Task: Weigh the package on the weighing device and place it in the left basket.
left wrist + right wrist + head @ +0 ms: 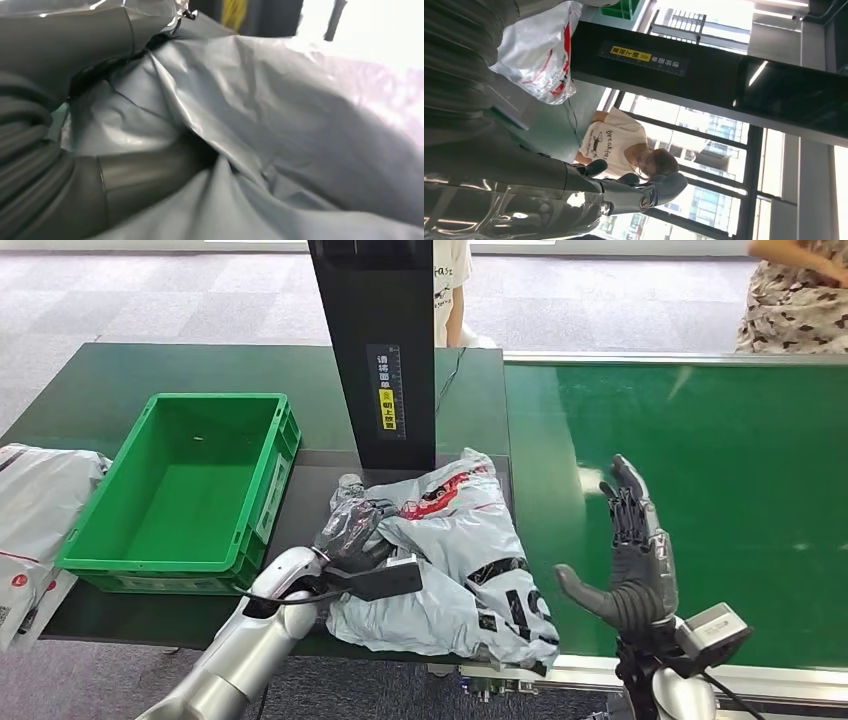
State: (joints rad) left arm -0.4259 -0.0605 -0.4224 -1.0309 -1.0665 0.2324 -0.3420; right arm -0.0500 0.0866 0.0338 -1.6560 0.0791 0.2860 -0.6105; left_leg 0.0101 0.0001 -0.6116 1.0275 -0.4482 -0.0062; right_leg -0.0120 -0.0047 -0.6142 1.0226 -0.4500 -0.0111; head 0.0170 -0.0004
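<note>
Conveyor belt (pixel 720 440) at 3 o'clock. Green basket (pixel 190 490) at 9 o'clock, nothing in it. Grey package (pixel 450 560) at centre, lying at foot of black scale post (pixel 385 350). Left hand (pixel 350 530) grasping package's left edge. Right hand (pixel 630 560) released, fingers spread, at 4 o'clock. Risk: slack plastic slips from grasp mid-lift; package snags basket rim.

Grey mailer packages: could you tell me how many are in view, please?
2. One package lies on the dark platform in front of the black post, with the left hand on it. Another package lies left of the green basket, partly cut off; others may be hidden.
</note>
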